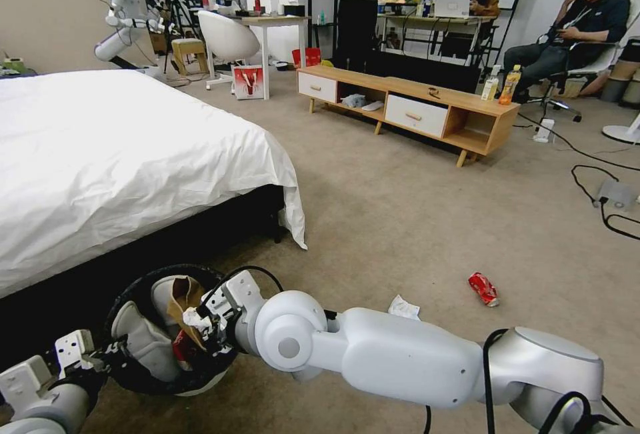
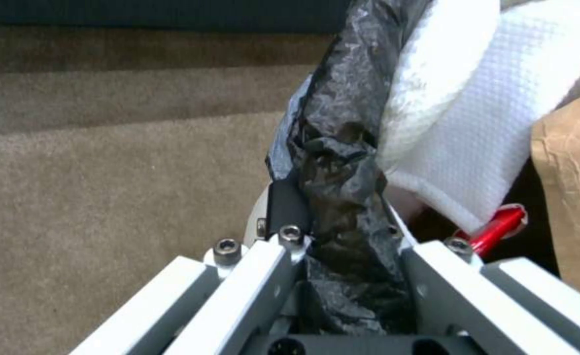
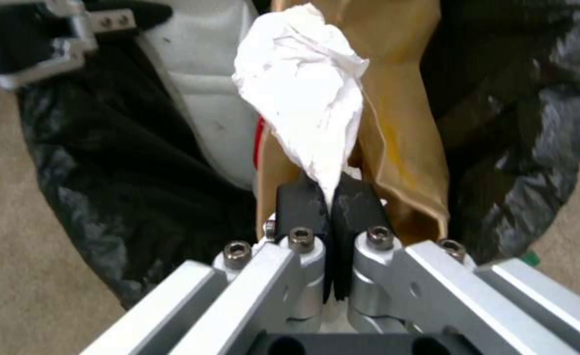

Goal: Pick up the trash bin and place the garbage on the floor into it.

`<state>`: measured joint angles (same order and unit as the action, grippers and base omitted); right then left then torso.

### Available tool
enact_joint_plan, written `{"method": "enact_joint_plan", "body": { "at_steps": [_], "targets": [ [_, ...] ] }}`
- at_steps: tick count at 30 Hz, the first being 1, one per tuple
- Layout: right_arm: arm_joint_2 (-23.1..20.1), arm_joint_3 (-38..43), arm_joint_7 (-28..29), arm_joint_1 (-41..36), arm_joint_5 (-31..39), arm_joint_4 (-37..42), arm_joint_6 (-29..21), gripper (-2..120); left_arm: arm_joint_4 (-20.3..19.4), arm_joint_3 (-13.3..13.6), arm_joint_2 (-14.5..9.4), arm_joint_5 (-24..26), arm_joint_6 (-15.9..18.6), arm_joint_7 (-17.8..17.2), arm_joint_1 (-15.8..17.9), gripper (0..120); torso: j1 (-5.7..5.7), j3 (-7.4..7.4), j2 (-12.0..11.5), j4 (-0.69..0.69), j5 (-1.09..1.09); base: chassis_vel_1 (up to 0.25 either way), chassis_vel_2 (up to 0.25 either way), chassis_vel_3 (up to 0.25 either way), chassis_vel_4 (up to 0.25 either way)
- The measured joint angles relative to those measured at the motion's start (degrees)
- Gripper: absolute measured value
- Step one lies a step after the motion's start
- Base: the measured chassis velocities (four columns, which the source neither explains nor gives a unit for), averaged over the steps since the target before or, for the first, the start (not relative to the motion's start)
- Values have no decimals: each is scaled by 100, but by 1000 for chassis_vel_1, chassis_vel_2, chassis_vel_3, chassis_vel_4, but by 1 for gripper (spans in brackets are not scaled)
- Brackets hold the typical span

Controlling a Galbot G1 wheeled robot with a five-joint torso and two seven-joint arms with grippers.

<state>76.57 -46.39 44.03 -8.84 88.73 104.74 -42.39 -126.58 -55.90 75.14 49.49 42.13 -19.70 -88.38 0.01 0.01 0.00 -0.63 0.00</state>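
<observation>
The right gripper [image 3: 329, 207] pinches a light, limp tissue [image 3: 306, 98] over the trash bin [image 1: 133, 361], which the left gripper [image 2: 342, 236] clamps by its rim at nine o'clock.

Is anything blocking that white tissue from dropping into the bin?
Nothing visible does. The right gripper pinches the tissue directly above the trash bin, over the brown paper bag already inside. The left gripper grips the bin's rim, clear of the opening.

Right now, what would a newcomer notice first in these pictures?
Low before the robot, both arms meet at the trash bin: the left gripper clamps its black-bagged rim, and the right gripper, jaws shut, holds a white tissue over it. A crushed red can lies on the floor to the right.
</observation>
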Motion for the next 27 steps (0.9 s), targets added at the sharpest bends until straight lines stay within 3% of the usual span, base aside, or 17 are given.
{"method": "enact_joint_plan", "body": {
  "at_steps": [27],
  "targets": [
    [335,-67,-96,-5,-137,-626,21,0,65,157,47,-62,0,25,51,3,0,0,0,0,0,0,0,0,0]
  ]
}}
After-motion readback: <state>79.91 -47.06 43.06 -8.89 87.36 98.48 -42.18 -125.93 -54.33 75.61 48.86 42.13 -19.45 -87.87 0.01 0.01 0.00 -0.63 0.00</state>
